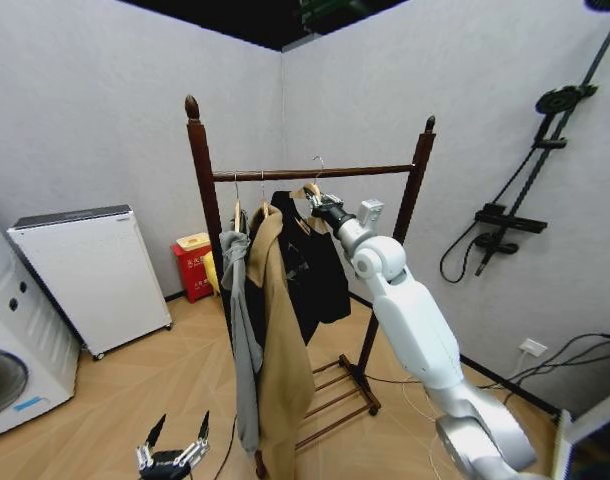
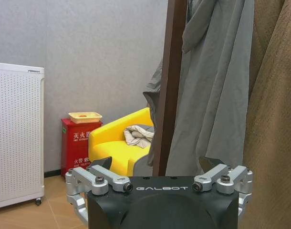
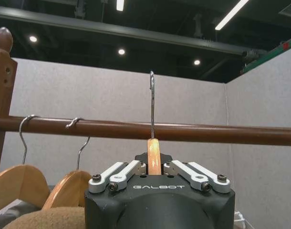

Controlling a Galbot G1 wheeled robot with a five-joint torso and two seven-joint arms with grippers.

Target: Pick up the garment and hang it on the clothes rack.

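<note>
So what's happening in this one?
The right gripper is shut on the wooden hanger carrying the black T-shirt, holding it up at the rack's top bar. The hanger's hook stands upright, its tip above the bar; whether it is over the bar yet is unclear. A tan coat and a grey hooded garment already hang there. The left gripper is open, held well above the floor by the rack.

The top bar (image 1: 315, 172) is bare from the held hanger's hook (image 3: 151, 102) over to the right post (image 1: 418, 165) (lots of room there). Two hung hangers (image 3: 45, 183) crowd the left end.
</note>
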